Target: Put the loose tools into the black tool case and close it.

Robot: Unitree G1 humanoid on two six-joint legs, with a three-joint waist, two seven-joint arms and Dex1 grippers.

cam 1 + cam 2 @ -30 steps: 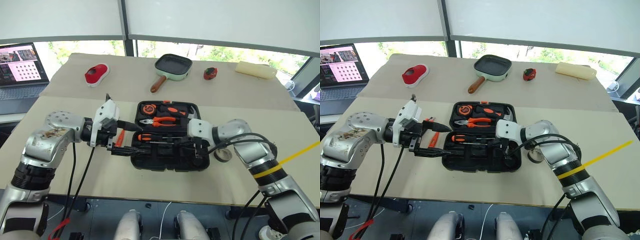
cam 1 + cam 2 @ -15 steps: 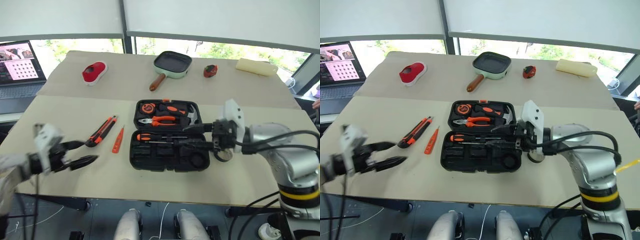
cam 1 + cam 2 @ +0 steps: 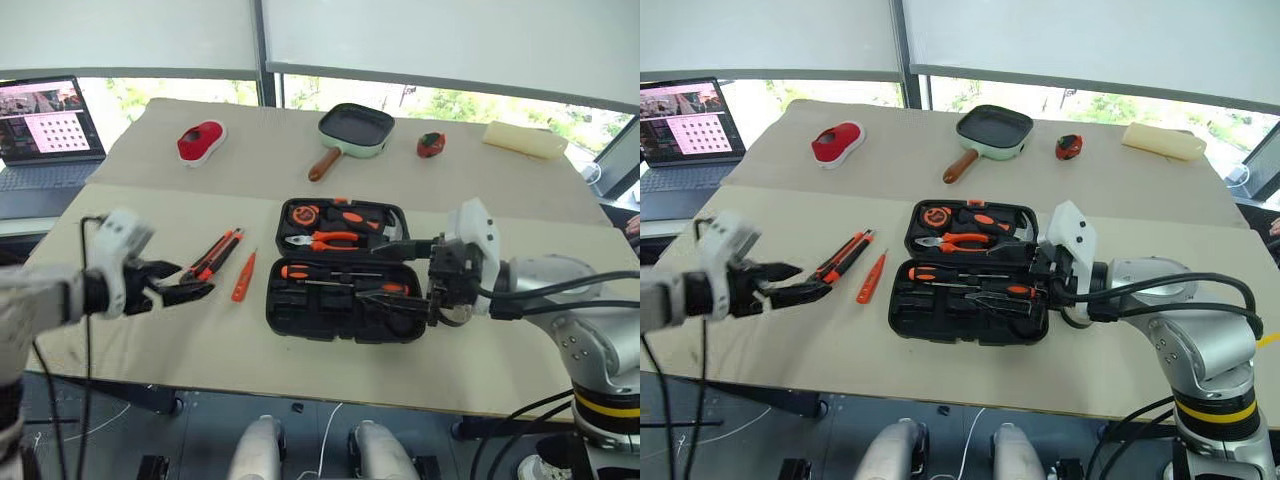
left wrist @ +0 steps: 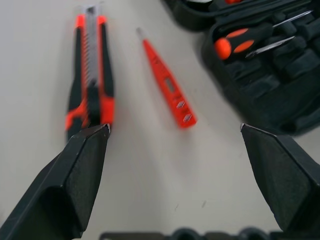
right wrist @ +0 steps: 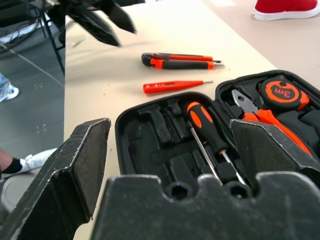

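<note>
Left tool [image 4: 175, 145]: released, hovering near utility knife [image 4: 91, 85] and tester screwdriver [image 4: 167, 86].
Right tool [image 5: 170, 150]: released, over open tool case [image 3: 345, 310].
Beyond: pan [image 3: 355, 130].

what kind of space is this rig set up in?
Probably a lab or office test bench, not a workshop: a covered table by big windows with roller blinds, a laptop alongside, and unrelated props such as a green pan and a red shoe.
</note>
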